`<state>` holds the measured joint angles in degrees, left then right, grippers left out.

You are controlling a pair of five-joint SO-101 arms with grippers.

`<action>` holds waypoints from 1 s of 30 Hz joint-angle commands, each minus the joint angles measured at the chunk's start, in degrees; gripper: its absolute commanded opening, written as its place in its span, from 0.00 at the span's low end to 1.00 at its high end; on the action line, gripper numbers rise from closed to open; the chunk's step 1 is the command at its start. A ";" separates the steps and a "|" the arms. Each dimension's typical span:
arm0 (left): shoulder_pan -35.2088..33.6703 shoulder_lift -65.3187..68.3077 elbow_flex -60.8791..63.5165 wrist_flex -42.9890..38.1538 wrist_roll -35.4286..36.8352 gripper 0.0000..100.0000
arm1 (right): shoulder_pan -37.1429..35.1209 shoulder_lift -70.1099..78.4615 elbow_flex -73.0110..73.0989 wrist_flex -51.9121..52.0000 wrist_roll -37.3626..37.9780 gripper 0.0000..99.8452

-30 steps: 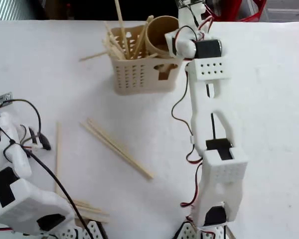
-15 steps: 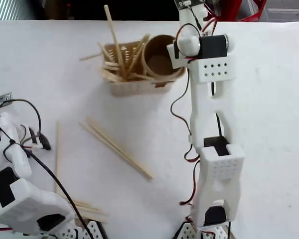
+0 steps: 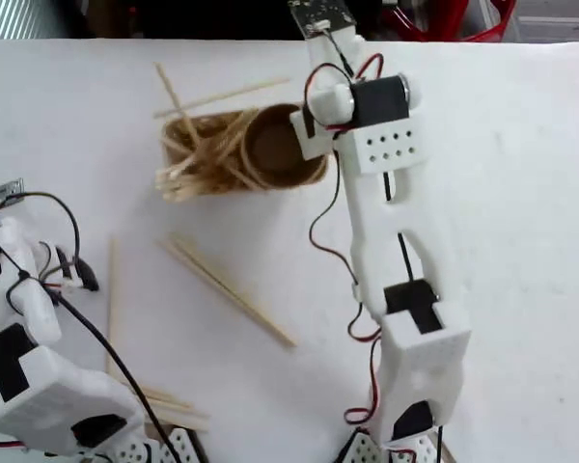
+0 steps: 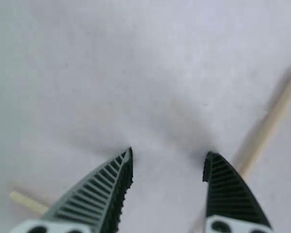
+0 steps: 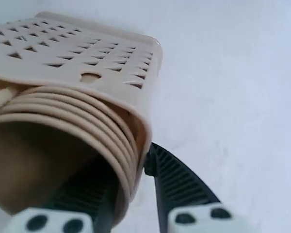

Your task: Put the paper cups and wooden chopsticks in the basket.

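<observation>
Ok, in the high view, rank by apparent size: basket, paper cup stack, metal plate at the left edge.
1. basket, which encloses the cups
2. paper cup stack
3. metal plate, clearly smallest

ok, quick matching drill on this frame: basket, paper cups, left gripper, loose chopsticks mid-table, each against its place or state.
Things:
1. basket
2. paper cups
3. left gripper
4. loose chopsticks

Place or state:
A. open, over the table, beside a single chopstick
B. stacked inside the basket
C. lying flat on the table, outside the basket
D. wall clamped by the right gripper

Pairs: 1-D, 2-B, 3-A, 4-C
</observation>
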<state>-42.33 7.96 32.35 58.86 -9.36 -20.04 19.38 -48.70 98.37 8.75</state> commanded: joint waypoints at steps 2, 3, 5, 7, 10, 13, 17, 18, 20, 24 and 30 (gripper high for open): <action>0.31 0.75 0.09 -1.58 0.62 0.24 | -0.66 -8.66 0.53 0.13 -0.18 0.02; 0.31 0.75 0.09 -1.58 0.62 0.24 | -0.66 -9.10 0.35 0.04 -0.18 0.02; 0.31 0.75 0.09 -1.58 0.62 0.24 | -0.84 -9.45 0.70 -0.04 -0.18 0.02; 0.31 0.75 0.09 -1.58 0.62 0.24 | -1.98 -8.75 1.58 -0.04 -0.18 0.02; 0.40 0.75 0.09 -1.58 0.53 0.24 | -2.95 -8.13 4.75 0.04 -0.70 0.02; 1.10 0.66 0.09 -1.58 0.62 0.24 | -4.00 -8.13 8.79 0.13 -3.43 0.02; 1.10 0.66 0.09 -1.58 0.62 0.24 | -5.14 -9.19 9.49 0.48 -6.33 0.02; 1.10 0.66 0.09 -1.58 0.62 0.24 | -5.23 -10.42 9.76 0.48 -7.03 0.02; 1.10 0.66 0.09 -1.58 0.53 0.24 | -5.49 -13.32 9.76 0.48 -7.47 0.02; 1.27 0.66 -0.18 -1.58 0.26 0.24 | -6.20 -18.68 9.76 0.22 -7.21 0.02; 7.96 0.75 -6.24 -2.90 -6.42 0.24 | -8.31 -19.47 10.55 0.22 -7.12 0.02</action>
<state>-39.25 8.66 30.59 58.33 -14.20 -27.08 3.56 -38.42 98.55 1.98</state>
